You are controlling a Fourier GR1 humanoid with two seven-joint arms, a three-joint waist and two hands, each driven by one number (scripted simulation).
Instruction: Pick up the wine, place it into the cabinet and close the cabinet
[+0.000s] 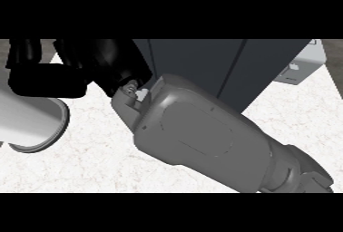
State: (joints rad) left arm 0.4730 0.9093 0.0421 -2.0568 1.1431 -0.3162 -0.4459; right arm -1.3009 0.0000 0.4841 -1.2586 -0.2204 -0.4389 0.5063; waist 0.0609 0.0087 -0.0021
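Note:
No wine bottle shows in the head view. My right forearm fills the middle, running from the lower right up to the upper left. Its black hand lies at the top left, against the left edge of the dark cabinet. The picture's top cuts the hand off. Whether it holds anything is hidden. The cabinet shows as dark upright panels with thin vertical seams; I cannot tell if a door stands open. A pale cylinder at the far left looks like my left forearm, with a black mass, seemingly my left hand, above it.
The white speckled counter spreads under the arms. A white boxy object stands at the upper right, just right of the cabinet.

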